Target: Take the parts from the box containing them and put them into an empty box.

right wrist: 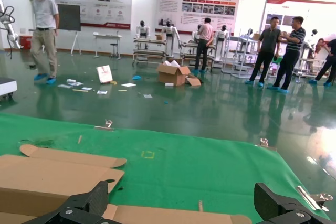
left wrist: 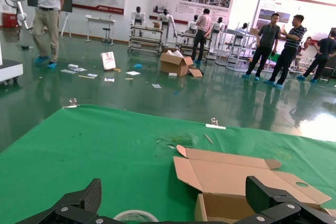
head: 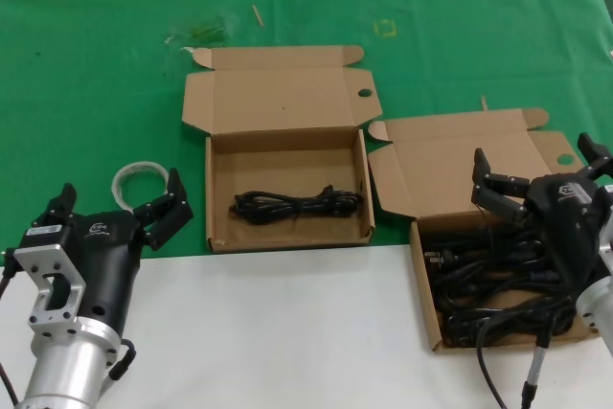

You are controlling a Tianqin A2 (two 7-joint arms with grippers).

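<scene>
One looped black cord [head: 297, 205] is lying flat across the bare floor of the empty box [head: 218, 189] mid-bench, while the full box [head: 427, 302] on the robot's right is showing a dense black tangle [head: 488, 284]. The right end effector [head: 538, 168] is hovering over that tangle, fingers spread and grasping nothing — the left end effector [head: 117, 206] is also released, held above the bench's left side.

A glossy dark-green floor [left wrist: 157, 93] reflecting bright overhead light stretches to a pale wall hung with display posters [right wrist: 197, 4] at twelve o'clock, with metal racks [left wrist: 147, 38], an open cardboard carton [right wrist: 174, 74], scattered papers and standing people [left wrist: 273, 48] between, beyond the green-clothed desk [head: 96, 93]
</scene>
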